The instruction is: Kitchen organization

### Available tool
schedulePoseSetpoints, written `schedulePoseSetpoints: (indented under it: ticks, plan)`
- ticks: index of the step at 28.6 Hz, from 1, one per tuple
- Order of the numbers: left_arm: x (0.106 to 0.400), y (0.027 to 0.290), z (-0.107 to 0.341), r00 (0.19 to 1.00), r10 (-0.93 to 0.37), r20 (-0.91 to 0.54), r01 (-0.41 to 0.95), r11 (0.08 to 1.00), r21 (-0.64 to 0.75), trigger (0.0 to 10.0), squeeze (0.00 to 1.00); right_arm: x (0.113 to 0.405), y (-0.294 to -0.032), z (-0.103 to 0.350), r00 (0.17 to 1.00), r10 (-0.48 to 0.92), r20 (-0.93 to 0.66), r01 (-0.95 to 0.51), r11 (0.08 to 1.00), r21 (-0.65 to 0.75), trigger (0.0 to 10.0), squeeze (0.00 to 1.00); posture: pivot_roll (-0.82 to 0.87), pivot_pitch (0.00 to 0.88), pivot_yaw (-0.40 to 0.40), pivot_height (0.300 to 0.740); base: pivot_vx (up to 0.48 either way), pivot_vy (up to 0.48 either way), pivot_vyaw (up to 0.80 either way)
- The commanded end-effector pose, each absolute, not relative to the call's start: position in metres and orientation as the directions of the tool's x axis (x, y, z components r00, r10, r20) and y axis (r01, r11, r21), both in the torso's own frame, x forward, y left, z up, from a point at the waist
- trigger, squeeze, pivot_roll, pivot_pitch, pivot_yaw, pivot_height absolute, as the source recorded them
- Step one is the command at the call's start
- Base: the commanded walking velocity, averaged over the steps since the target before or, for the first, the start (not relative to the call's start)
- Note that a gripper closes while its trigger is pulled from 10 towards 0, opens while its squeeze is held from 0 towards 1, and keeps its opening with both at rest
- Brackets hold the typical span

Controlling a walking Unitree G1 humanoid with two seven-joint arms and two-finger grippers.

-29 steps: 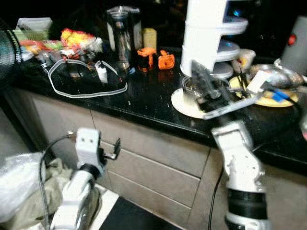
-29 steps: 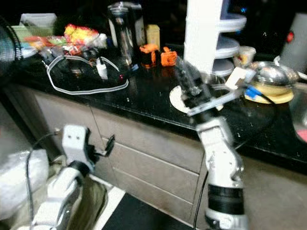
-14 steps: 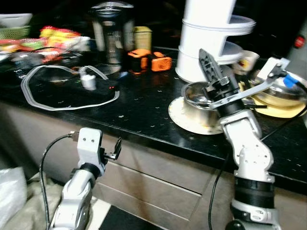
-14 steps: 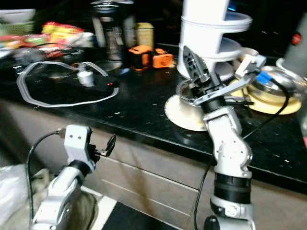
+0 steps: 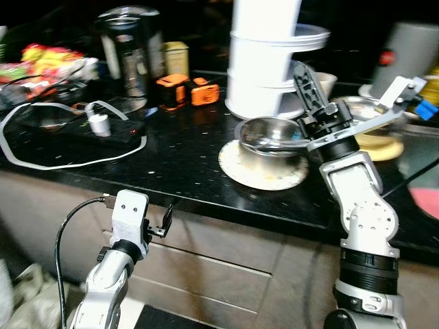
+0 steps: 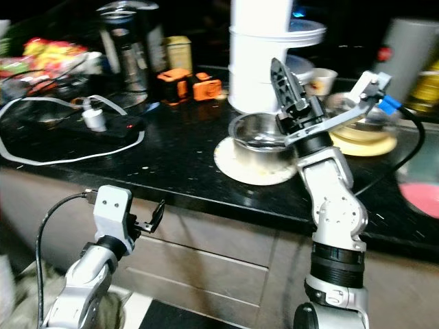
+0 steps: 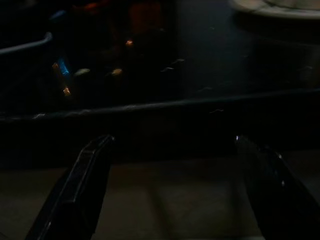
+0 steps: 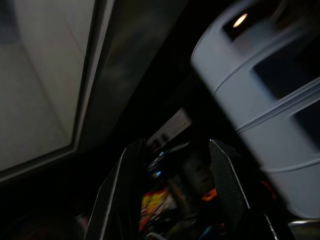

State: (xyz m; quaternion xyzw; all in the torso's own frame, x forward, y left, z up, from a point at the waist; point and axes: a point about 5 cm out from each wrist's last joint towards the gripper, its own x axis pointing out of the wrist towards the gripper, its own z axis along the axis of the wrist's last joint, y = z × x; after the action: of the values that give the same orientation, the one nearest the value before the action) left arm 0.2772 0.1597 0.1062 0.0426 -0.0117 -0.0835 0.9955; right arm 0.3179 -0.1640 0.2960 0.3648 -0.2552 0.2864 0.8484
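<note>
Your right gripper [image 5: 306, 79] hovers to the right of the steel bowl [image 5: 269, 135], fingers apart and empty. The bowl looks light, rigid and slick (judgement); grip its 3 o'clock rim. Left gripper [image 7: 170, 185] hangs idle, fingers apart.

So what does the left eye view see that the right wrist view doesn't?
Left eye view: the shiny steel bowl on a round white plate, the looped white cable on the black countertop, and the left hand low by the drawers. Right wrist view: a pale flat panel beyond the fingers. Both: the tall white tiered stand and the open right hand beside it.
</note>
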Motion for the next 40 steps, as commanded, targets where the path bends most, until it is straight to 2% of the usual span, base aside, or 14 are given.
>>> schedulePoseSetpoints:
  ticks: [1, 4, 6, 7, 8, 12, 27, 34, 40]
  plan:
    - [0.282, 0.143, 0.115, 0.967, -0.251, 0.050, 0.245, 0.964, 0.101, 10.0, 0.00, 0.316, -0.162, 0.296, 0.701, 0.312, 0.641, -0.679, 0.567, 0.467, 10.0, 0.00, 0.03, 0.000, -0.009, 0.740, 0.000, 0.000, -0.80]
    - [0.281, 0.140, 0.115, 0.956, -0.288, 0.050, 0.283, 0.955, 0.095, 10.0, 0.00, 0.318, -0.161, 0.295, 0.716, 0.307, 0.627, -0.659, 0.595, 0.460, 10.0, 0.00, 0.03, 0.000, -0.009, 0.740, 0.000, 0.000, -0.80]
    - [0.280, 0.137, 0.115, 0.947, -0.316, 0.047, 0.312, 0.946, 0.088, 10.0, 0.00, 0.322, -0.159, 0.289, 0.753, 0.315, 0.578, -0.604, 0.678, 0.418, 10.0, 0.00, 0.02, 0.000, -0.008, 0.740, 0.000, 0.000, 0.00]
    - [0.280, 0.137, 0.115, 0.947, -0.316, 0.047, 0.312, 0.946, 0.088, 10.0, 0.00, 0.322, -0.159, 0.289, 0.753, 0.315, 0.578, -0.604, 0.678, 0.418, 10.0, 0.00, 0.02, 0.000, -0.008, 0.740, 0.000, 0.000, 0.00]
    - [0.279, 0.136, 0.115, 0.940, -0.337, 0.043, 0.333, 0.939, 0.086, 10.0, 0.00, 0.327, -0.153, 0.279, 0.798, 0.341, 0.496, -0.543, 0.764, 0.349, 10.0, 0.00, 0.02, 0.000, -0.007, 0.740, 0.000, 0.000, 0.00]
    - [0.277, 0.132, 0.116, 0.928, -0.371, 0.045, 0.366, 0.926, 0.089, 10.0, 0.00, 0.331, -0.149, 0.269, 0.840, 0.345, 0.420, -0.485, 0.824, 0.292, 10.0, 0.00, 0.02, 0.000, -0.008, 0.740, 0.000, 0.000, 0.00]
    - [0.281, 0.135, 0.136, 0.944, -0.306, 0.120, 0.295, 0.950, 0.106, 10.0, 0.00, 0.331, -0.143, 0.260, 0.855, 0.362, 0.372, -0.461, 0.859, 0.224, 10.0, 0.00, 0.02, 0.000, -0.011, 0.740, 0.000, 0.000, 0.00]
    - [0.283, 0.136, 0.149, 0.941, -0.295, 0.166, 0.284, 0.955, 0.086, 10.0, 0.00, 0.330, -0.140, 0.259, 0.852, 0.370, 0.370, -0.468, 0.856, 0.221, 10.0, 0.00, 0.02, 0.000, -0.010, 0.740, 0.463, 0.000, 0.00]
    - [0.288, 0.142, 0.172, 0.939, -0.237, 0.251, 0.213, 0.970, 0.120, 10.0, 0.00, 0.329, -0.139, 0.258, 0.850, 0.373, 0.371, -0.471, 0.854, 0.220, 10.0, 0.00, 0.02, 0.000, -0.011, 0.740, 0.000, 0.000, 0.00]
